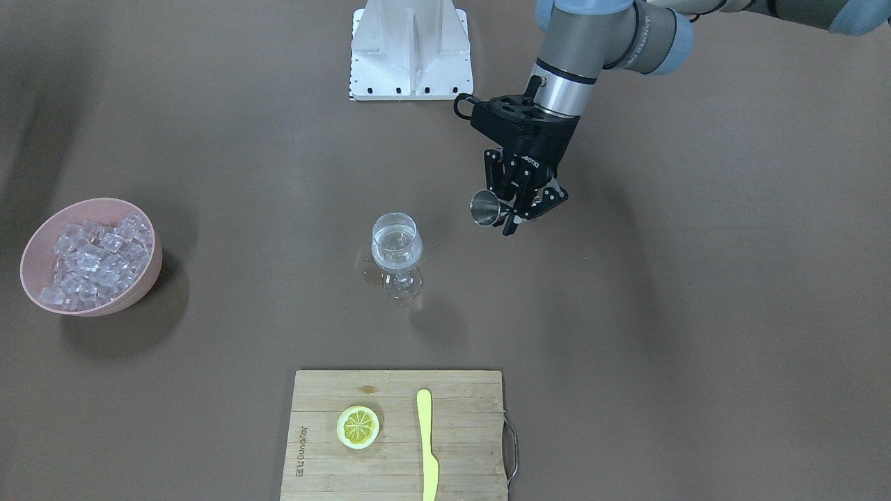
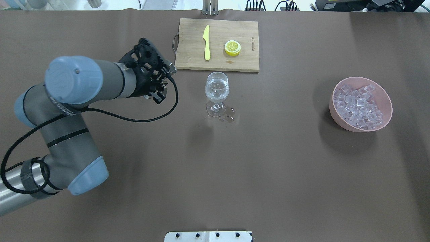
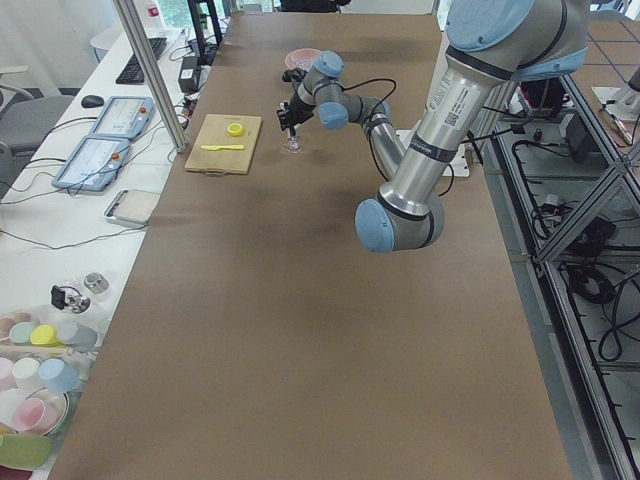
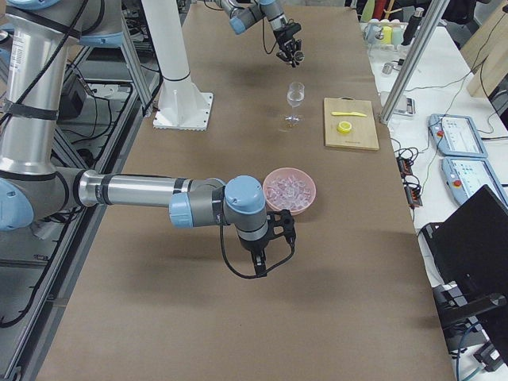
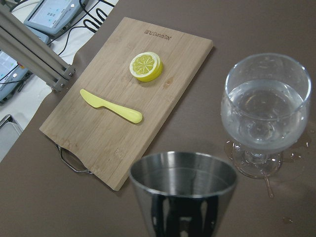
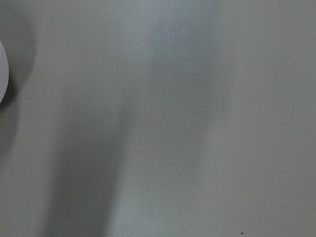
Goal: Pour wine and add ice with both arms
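The left gripper (image 1: 527,209) is clamped on one small steel jigger (image 1: 485,207). It holds it off the table, tipped with its mouth turned toward the single wine glass (image 1: 397,250). Jigger and glass are near each other but not touching. The glass stands upright mid-table with the wine (image 5: 264,111) filling roughly half its bowl. A few clear drops (image 2: 230,116) lie on the brown table (image 1: 661,348) by its foot.

Beyond the glass there is one wooden cutting board (image 1: 459,445) with one lemon half (image 1: 358,426) and one yellow knife (image 1: 427,445) lying side by side, apart.

Well off to the other side sits one pink bowl (image 1: 143,285) heaped with ice (image 1: 97,254), too many cubes to count. The right gripper (image 4: 262,270) hangs fingers-down just beside that bowl. It shows only in the side view, so I cannot tell how its jaws stand.

There are two arms: the left arm (image 2: 77,87) reaches toward the glass, and the right arm (image 4: 135,190) stretches out to the bowl.
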### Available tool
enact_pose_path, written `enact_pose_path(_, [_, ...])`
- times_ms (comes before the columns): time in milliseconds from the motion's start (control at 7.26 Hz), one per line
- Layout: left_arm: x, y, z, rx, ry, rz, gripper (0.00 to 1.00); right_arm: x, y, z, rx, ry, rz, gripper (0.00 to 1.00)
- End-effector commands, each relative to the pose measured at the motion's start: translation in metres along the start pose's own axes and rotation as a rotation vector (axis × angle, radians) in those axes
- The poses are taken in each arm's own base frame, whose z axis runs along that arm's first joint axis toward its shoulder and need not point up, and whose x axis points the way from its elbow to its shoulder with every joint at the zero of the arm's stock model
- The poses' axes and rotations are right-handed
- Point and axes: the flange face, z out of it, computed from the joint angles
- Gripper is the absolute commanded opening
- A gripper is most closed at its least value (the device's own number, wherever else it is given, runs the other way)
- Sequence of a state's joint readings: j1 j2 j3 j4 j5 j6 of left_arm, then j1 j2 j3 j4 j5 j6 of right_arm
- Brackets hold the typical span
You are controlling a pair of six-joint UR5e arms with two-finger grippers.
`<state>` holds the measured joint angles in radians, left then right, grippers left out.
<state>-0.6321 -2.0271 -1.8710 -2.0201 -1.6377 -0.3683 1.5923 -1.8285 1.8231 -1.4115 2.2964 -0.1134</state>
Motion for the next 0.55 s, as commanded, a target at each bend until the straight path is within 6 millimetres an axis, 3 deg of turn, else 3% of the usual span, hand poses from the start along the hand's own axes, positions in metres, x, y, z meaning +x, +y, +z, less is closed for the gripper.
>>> enact_pose_path(0, [-0.041,0.102,-0.015,0.127,0.065,-0.322,0.0,0.0,0.0,0.0,0.001,0.002,-0.004,1.0])
enact_pose_path(138, [-0.071,0.164,-0.025,0.249,0.071,-0.413,0.0,0.0,0.0,0.0,0.001,0.002,-0.004,1.0])
enact_pose_path(276, [-0.093,0.199,-0.027,0.34,0.03,-0.456,0.0,-0.001,0.0,-0.001,0.002,0.0,-0.005,1.0])
enact_pose_path(413, [-0.113,0.218,-0.017,0.422,-0.073,-0.577,0.0,-0.001,0.0,-0.001,0.002,0.0,-0.005,1.0])
